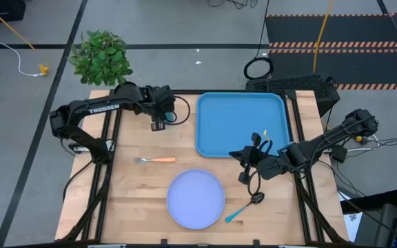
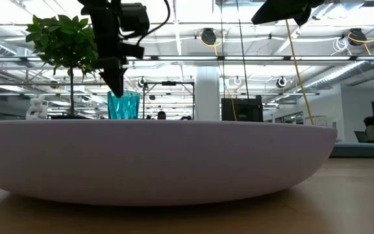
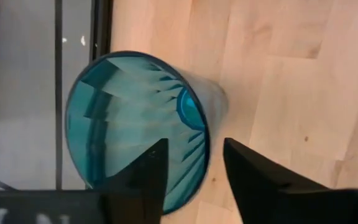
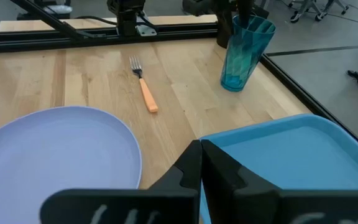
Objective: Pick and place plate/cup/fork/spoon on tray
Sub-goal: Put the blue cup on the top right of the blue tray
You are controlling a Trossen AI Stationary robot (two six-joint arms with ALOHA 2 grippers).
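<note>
The teal cup [image 3: 135, 124] stands upright on its base on the wooden table, just left of the blue tray [image 1: 219, 117]. My left gripper [image 3: 194, 146] hangs open just above the cup's rim, pointing steeply down. One finger is over the cup's inside and the other is outside its wall, and neither visibly touches it. The lavender plate [image 1: 196, 198] lies near the front edge. The orange-handled fork [image 1: 156, 160] lies to the plate's far left and the blue-handled spoon [image 1: 243, 207] at its right. My right gripper [image 1: 238, 156] is shut and hovers by the tray's near edge.
A potted green plant [image 1: 102, 56] stands beyond the table's far left corner, well to the left of and behind the cup. Black frame rails run along the table's left and right sides. Bare wood lies between the cup, the fork and the tray.
</note>
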